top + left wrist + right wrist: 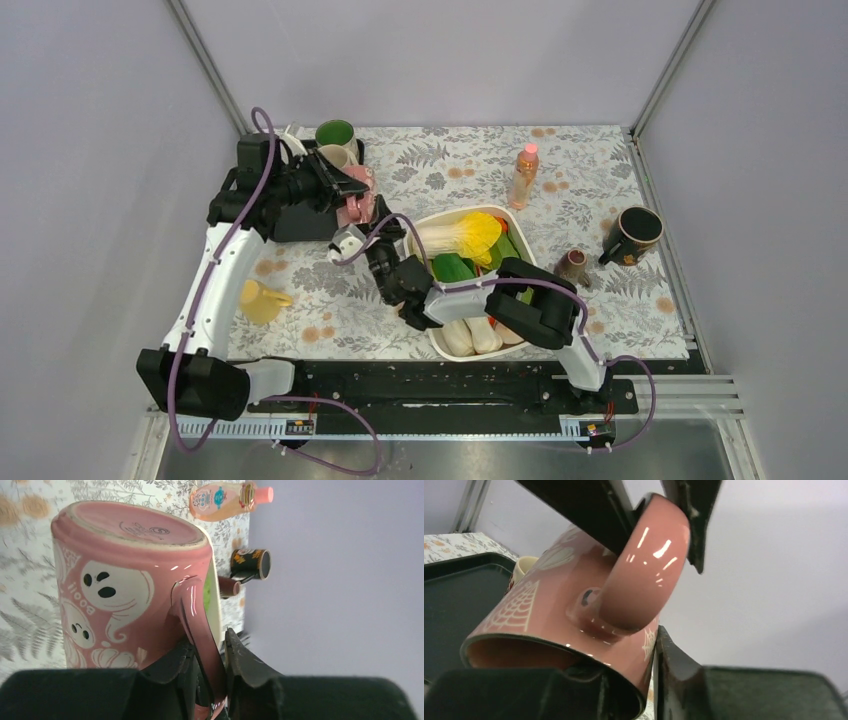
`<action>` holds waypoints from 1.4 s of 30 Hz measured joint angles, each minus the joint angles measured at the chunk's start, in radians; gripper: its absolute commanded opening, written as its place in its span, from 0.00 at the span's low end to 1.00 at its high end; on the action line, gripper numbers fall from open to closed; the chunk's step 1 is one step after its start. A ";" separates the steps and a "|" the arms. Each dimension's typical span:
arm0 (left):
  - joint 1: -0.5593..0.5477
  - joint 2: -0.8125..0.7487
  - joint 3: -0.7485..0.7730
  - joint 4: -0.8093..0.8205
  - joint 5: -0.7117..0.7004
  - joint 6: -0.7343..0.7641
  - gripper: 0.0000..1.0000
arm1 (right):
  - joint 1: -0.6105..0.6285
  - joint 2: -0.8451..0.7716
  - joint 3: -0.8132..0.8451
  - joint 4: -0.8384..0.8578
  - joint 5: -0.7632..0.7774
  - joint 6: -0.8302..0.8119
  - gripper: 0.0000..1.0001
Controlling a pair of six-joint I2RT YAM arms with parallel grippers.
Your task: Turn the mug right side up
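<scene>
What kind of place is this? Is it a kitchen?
Probably a robot test booth, not a kitchen: left arm and right arm fixed at the table edge, plain grey walls, left pincer and right pincer holding one pink mug.

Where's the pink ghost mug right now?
Top view: pink mug back left, beside the vegetable basket, with the left gripper clamped on its handle and the right gripper on its rim.

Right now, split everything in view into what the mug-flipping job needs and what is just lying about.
In the job: pink ghost mug; left gripper, fingers shut on its handle; right gripper, fingers shut on its rim.

Lying about: green mug, black mug, yellow cup, small brown cup, pink bottle, tub of vegetables.
</scene>
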 measured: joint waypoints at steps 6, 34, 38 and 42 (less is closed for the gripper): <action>0.002 0.014 -0.009 -0.031 -0.011 -0.063 0.67 | 0.004 -0.014 -0.065 0.058 0.024 0.063 0.00; -0.449 -0.070 0.177 -0.250 -0.575 0.953 0.98 | -0.200 -0.489 0.156 -1.499 -0.376 1.407 0.00; -0.475 -0.030 0.136 -0.216 -0.724 0.981 0.61 | -0.197 -0.488 0.157 -1.536 -0.388 1.444 0.00; -0.510 0.024 0.117 -0.155 -0.777 0.995 0.43 | -0.204 -0.478 0.154 -1.549 -0.369 1.464 0.00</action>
